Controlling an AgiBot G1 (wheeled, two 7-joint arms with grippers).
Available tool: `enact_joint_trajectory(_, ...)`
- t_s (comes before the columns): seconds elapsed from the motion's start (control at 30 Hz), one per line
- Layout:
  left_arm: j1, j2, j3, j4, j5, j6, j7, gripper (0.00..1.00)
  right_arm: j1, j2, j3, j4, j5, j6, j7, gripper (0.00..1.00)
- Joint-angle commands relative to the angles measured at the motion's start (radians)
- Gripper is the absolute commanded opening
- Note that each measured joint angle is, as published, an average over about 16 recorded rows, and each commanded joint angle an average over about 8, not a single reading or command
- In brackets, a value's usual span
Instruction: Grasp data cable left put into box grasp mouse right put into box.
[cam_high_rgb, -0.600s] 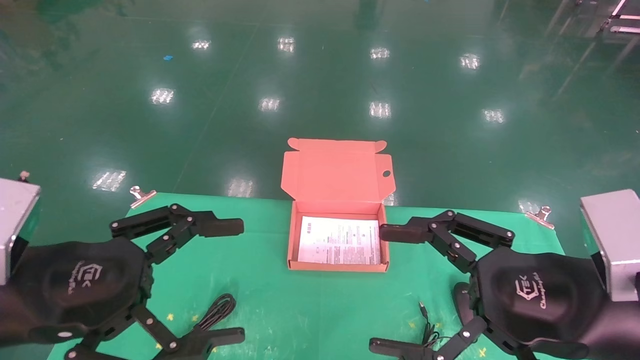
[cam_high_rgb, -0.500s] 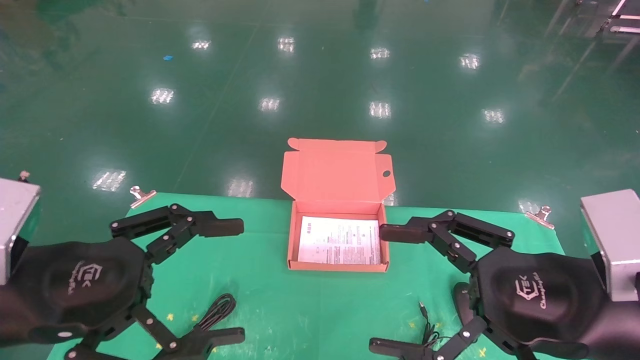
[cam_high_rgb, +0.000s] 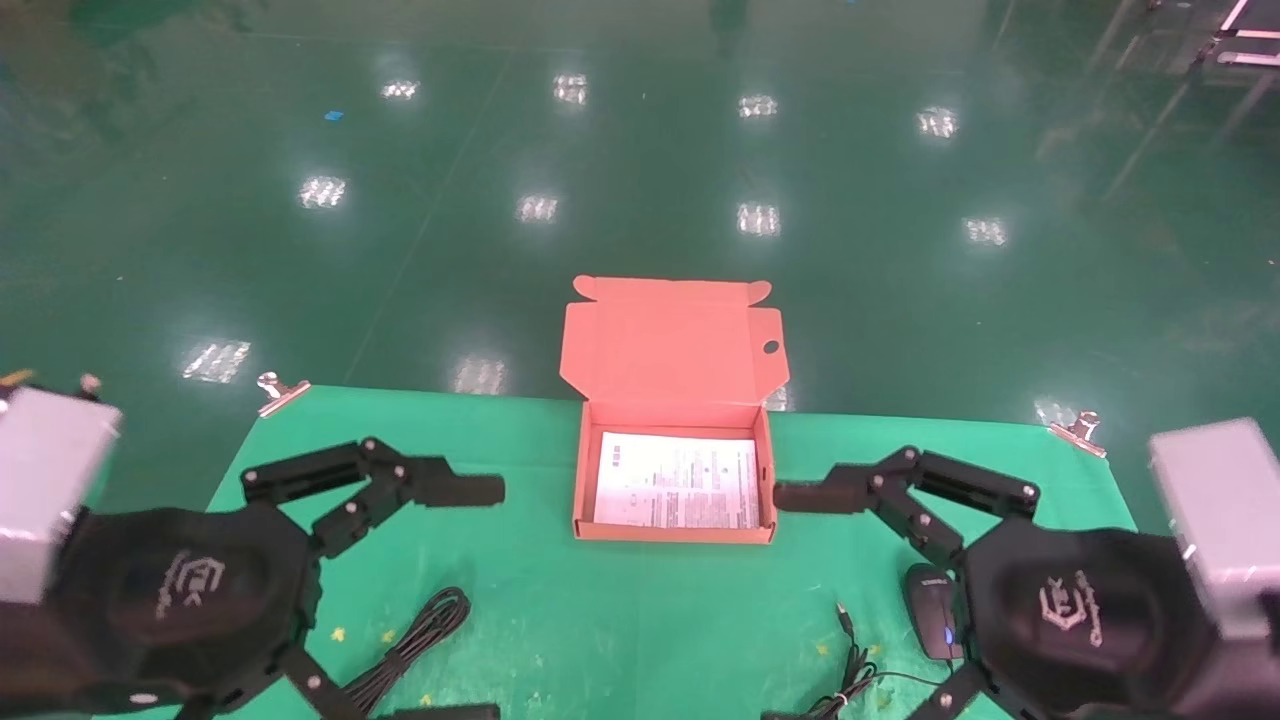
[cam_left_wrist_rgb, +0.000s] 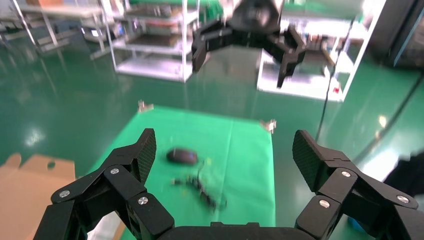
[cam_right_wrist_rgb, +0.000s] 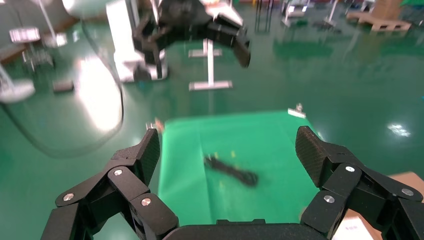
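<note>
The box (cam_high_rgb: 672, 500) stands open at the far middle of the green table (cam_high_rgb: 640, 620), with its flap lid standing up behind it. A white printed sheet (cam_high_rgb: 678, 480) lies flat on the bottom of the box, and a small round hole (cam_high_rgb: 770, 347) is in the lid near its right edge.

The left gripper (cam_high_rgb: 440, 600) hangs above the near left part of the table. Its fingers (cam_high_rgb: 455, 490) are spread wide and hold nothing. The data cable (cam_high_rgb: 410, 640) lies on the table under this gripper, as a long narrow bundle that points toward the box but stays well apart from it. In the right wrist view the cable (cam_right_wrist_rgb: 231, 171) is a dark shape on the green cloth.

The right gripper (cam_high_rgb: 800, 605) hangs above the near right part of the table, also wide open and empty. One of its fingers (cam_high_rgb: 822, 496) reaches close to the right wall of the box. The mouse (cam_high_rgb: 932, 622) lies on the table just beside the body of this gripper, partly hidden by it, and its thin cord (cam_high_rgb: 850, 670) runs loosely to the left of it. In the left wrist view the mouse (cam_left_wrist_rgb: 182, 156) and cord (cam_left_wrist_rgb: 200, 186) lie between the open fingers of the left gripper (cam_left_wrist_rgb: 225, 165), far behind them.

Metal clips (cam_high_rgb: 281, 392) hold the cloth at the far corners.
</note>
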Motion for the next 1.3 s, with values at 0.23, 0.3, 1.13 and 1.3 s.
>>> enact_joint_trajectory(0.23, -0.102, 0.007, 0.091, -0.030, 0.232, 0.004, -0.009, 1.00, 0.116, 0.015, -0.106, 0.030, -0.225, -0.041, -0.082, 1.00)
enact_joint_trajectory(0.3, -0.119, 0.016, 0.118, -0.032, 0.294, -0.001, -0.013, 1.00, 0.156, 0.011, -0.150, 0.034, -0.299, -0.042, -0.120, 1.00)
enact_joint_trajectory(1.13, -0.082, 0.143, 0.327, 0.019, 0.888, -0.235, -0.152, 1.00, 0.210, -0.121, -0.485, 0.048, -0.963, 0.156, -0.482, 1.00)
enact_joint_trajectory(1.3, -0.062, 0.173, 0.347, 0.058, 0.977, -0.296, -0.212, 1.00, 0.166, -0.139, -0.500, 0.045, -1.031, 0.241, -0.502, 1.00)
